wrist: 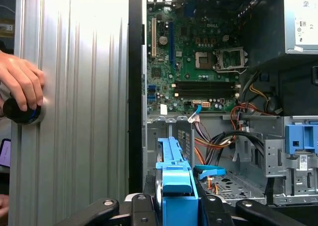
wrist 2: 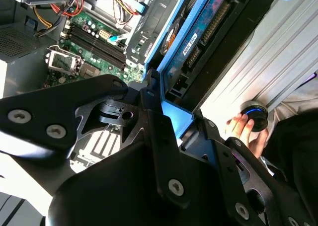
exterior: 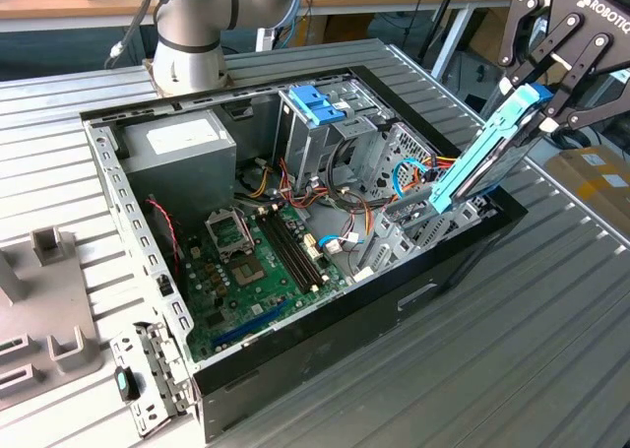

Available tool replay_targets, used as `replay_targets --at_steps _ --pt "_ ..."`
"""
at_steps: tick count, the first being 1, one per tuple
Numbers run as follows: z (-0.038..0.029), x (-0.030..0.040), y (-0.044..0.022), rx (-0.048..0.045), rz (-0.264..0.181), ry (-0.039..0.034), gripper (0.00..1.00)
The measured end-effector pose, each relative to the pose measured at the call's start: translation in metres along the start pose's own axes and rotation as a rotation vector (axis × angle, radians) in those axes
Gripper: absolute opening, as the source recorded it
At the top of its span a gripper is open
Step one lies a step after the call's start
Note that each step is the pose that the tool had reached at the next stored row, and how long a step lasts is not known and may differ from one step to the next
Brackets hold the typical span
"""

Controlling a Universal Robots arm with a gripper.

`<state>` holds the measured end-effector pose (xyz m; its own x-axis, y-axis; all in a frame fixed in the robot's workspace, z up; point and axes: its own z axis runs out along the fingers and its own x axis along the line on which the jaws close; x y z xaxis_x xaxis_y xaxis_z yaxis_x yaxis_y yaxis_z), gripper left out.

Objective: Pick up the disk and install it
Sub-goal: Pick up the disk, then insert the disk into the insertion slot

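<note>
The disk [exterior: 482,162], a flat drive in a blue carrier frame, stands tilted over the end of the open computer case [exterior: 295,354] at the exterior view's right. Its lower end reaches down among the metal bays there. My gripper [exterior: 539,108] is shut on the disk's upper end, its black fingers on either side of the blue frame. In the first wrist view the blue carrier [wrist: 174,179] rises between the fingers of the gripper [wrist: 176,208]. In the second wrist view the disk [wrist 2: 198,35] shows its circuit-board side beyond the gripper [wrist 2: 161,104].
Inside the case lie a green motherboard [exterior: 256,261], a grey power supply box [exterior: 182,148], coloured cables and a metal cage with a blue handle [exterior: 317,103]. A person's hand [wrist: 22,84] rests on a black knob beside the case. Grey fixtures [exterior: 39,300] stand at the exterior view's left.
</note>
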<state>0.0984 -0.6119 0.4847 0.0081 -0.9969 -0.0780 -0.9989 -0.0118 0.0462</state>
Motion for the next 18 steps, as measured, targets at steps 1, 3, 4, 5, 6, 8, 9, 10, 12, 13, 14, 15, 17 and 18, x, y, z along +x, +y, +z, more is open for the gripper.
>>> replay_targets --at_steps 1,3,4,5,6,8,9,10,12,13,14,15,17,18 --pt "0.0000 0.0000 -0.0010 0.0000 0.000 0.0000 0.37" --pt "-0.0001 0.0000 -0.0035 0.0000 0.000 0.0001 0.37" --pt "-0.0001 0.0000 -0.0041 0.0000 0.000 0.0000 0.37" --pt "-0.0001 0.0000 -0.0042 0.0000 0.000 0.0000 0.37" --pt "-0.0001 0.0000 -0.0046 0.0000 0.000 0.0000 0.37" --pt "-0.0002 0.0000 -0.0049 0.0000 0.000 0.0001 0.37" --pt "-0.0002 0.0000 -0.0049 0.0000 0.000 0.0000 0.37" --pt "-0.0002 0.0001 -0.0051 0.0000 0.000 0.0001 0.37" --pt "-0.0002 0.0001 -0.0053 0.0000 0.000 0.0000 0.37" --pt "-0.0002 0.0001 -0.0054 0.0000 0.000 0.0001 0.37" --pt "-0.0002 0.0001 -0.0056 0.0000 0.000 0.0000 0.37" --pt "-0.0002 0.0001 -0.0058 0.0000 0.000 0.0001 0.37" --pt "-0.0002 0.0001 -0.0062 0.0000 0.000 0.0001 0.37" --pt "0.0002 -0.0002 -0.0062 0.0000 0.000 -0.0001 0.37"
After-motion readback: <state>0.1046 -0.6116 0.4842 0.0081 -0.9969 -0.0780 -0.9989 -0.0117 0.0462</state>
